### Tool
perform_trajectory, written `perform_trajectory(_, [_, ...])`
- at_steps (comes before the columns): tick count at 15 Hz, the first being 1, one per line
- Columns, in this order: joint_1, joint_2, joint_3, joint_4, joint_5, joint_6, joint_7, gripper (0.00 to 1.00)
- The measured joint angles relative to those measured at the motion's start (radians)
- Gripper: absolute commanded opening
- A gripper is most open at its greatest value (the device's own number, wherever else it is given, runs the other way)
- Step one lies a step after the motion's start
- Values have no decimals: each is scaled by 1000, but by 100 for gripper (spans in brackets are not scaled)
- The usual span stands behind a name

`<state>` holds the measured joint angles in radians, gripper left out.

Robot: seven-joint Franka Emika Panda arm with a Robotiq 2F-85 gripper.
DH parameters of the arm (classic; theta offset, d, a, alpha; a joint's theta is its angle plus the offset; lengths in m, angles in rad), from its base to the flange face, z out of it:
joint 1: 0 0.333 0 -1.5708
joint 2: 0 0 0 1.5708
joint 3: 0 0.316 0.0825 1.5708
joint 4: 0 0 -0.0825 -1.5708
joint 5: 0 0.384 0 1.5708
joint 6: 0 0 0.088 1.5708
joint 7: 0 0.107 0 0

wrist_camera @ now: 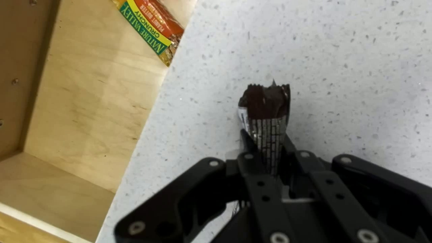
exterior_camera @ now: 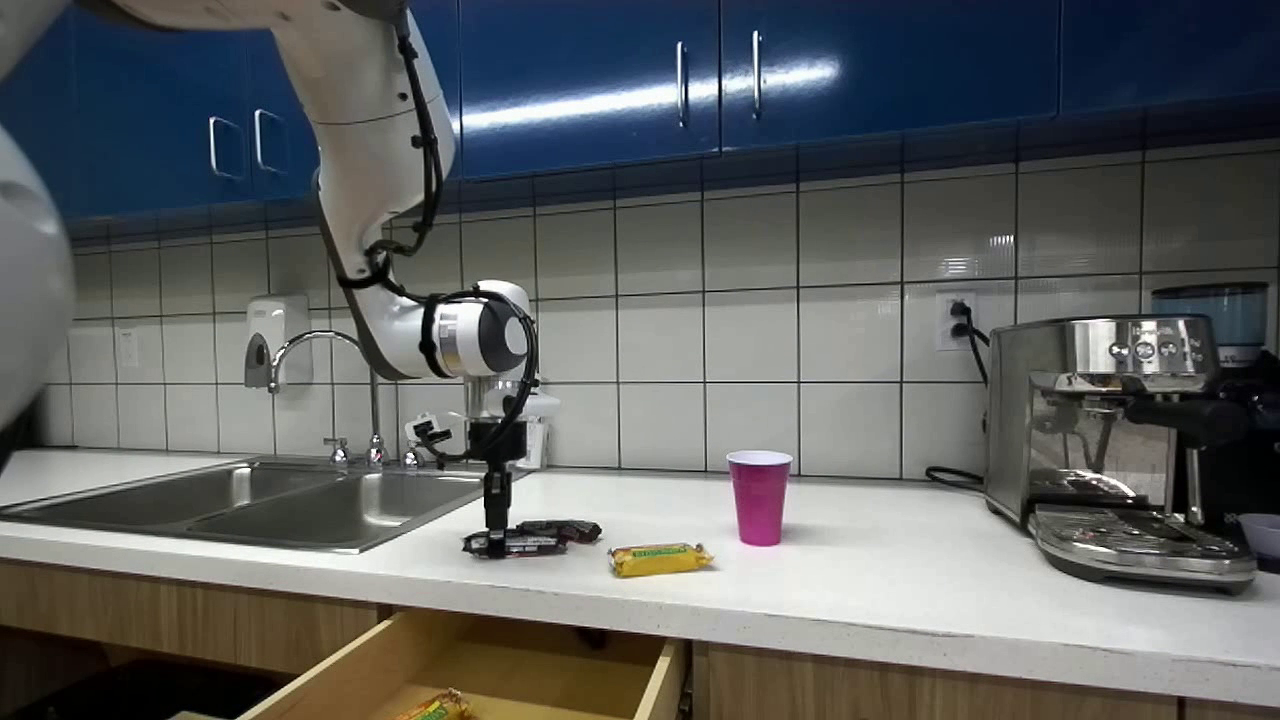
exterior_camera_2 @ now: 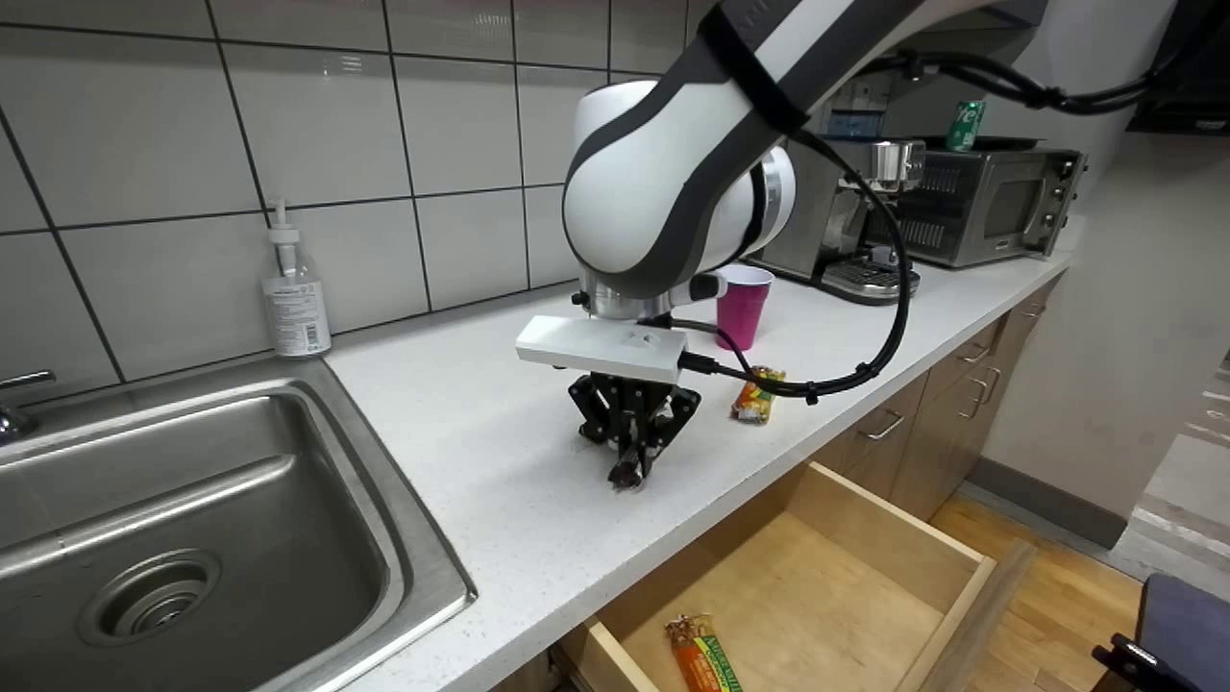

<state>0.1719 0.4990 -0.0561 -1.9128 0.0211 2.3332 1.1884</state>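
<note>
The white arm (exterior_camera: 370,180) arched over the surface (wrist_camera: 354,84), its end pointing straight down; the black fingers (wrist_camera: 250,163) were clamped on a crinkly dark bar (wrist_camera: 266,126), which lay between their tips; a second dark bar (exterior_camera: 575,530) lay just beside them, a yellow bar (exterior_camera: 660,560) near, a tapered pink cup (exterior_camera: 760,500) farther off; close to them the speckled surface's straight edge (wrist_camera: 143,135) bordered an open wooden drawer (exterior_camera_2: 817,577).

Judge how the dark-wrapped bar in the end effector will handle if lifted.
The dark-wrapped bar is probably light, judging by its slim shape. Its glinting wrapper may slip slightly in the end effector. The crinkled, crimped end would likely flex.
</note>
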Motion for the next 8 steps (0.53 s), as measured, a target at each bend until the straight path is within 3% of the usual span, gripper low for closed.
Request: perform_trajectory(8, [14, -66, 1, -23, -4, 10, 0, 4])
